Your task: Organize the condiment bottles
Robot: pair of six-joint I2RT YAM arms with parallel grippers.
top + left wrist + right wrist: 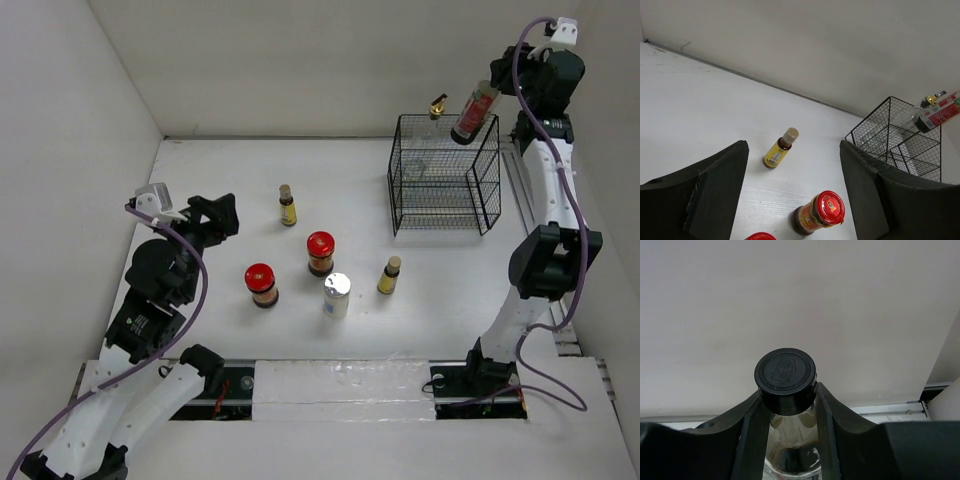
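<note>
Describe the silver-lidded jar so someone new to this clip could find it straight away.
Start at the black wire basket at the far right of the table, then look left to the loose group of bottles standing in the open. The silver-lidded jar is the one nearest the arm bases, between a red-lidded jar and a small yellow bottle. Only it has a shiny silver lid.

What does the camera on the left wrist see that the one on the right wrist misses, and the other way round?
Left wrist only: the open left tool, a yellow bottle, a red-lidded jar, a second red lid at the bottom edge, and the wire basket. Right wrist only: the right tool, shut around a black cap, close up. Both: the clear glass bottle under that cap, far off in the left view, and the white wall.
</note>
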